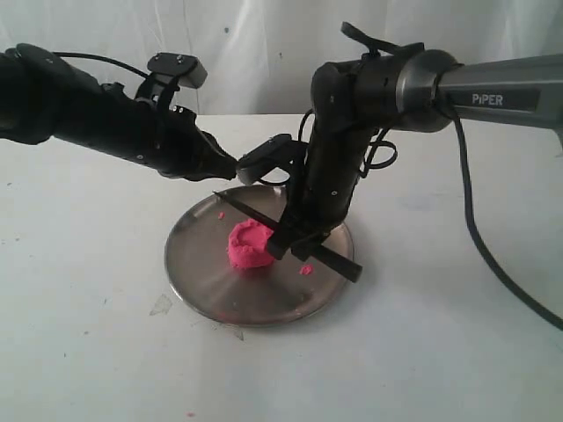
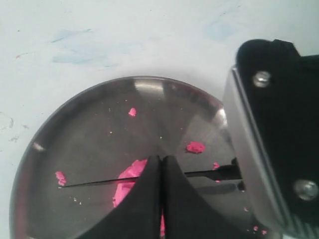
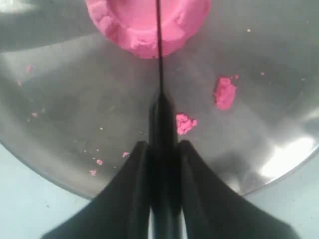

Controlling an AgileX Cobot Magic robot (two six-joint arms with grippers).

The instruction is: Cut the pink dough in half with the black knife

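Observation:
The pink dough (image 1: 250, 245) sits as one round lump with a dented top near the middle of the round metal plate (image 1: 204, 268). My right gripper (image 1: 296, 236) is shut on the handle of the black knife (image 1: 339, 263), just right of the lump. In the right wrist view the thin blade (image 3: 159, 55) runs across the middle of the dough (image 3: 144, 22); I cannot tell if it bites in. My left gripper (image 1: 231, 167) hovers over the plate's far rim, shut and empty. In its own view its fingers (image 2: 149, 199) hide part of the dough (image 2: 130, 174) and blade (image 2: 89, 182).
Small pink crumbs (image 3: 225, 93) lie scattered on the plate (image 3: 75, 99), one (image 1: 305, 269) near the knife handle. The plate rests on a white table (image 1: 88, 334). The right arm's cable (image 1: 479, 237) trails over the table at the right.

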